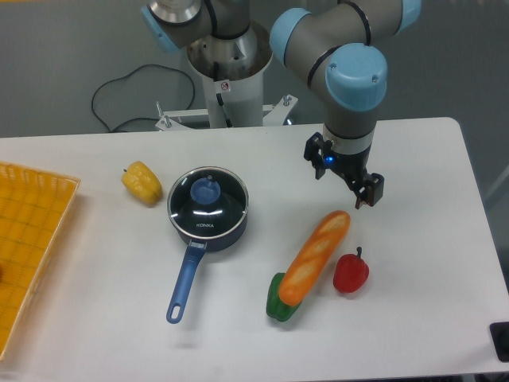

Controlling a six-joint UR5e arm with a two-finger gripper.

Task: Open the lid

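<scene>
Jaws of the gripper hang empty and apart, right of centre. One lid sits on one saucepan centre-left; one baguette, three peppers nearby.

The lid sits on the saucepan, left of the baguette; the gripper hangs far right of it.

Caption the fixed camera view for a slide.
Claw hangs right of the saucepan, lid still on, untouched.
</scene>
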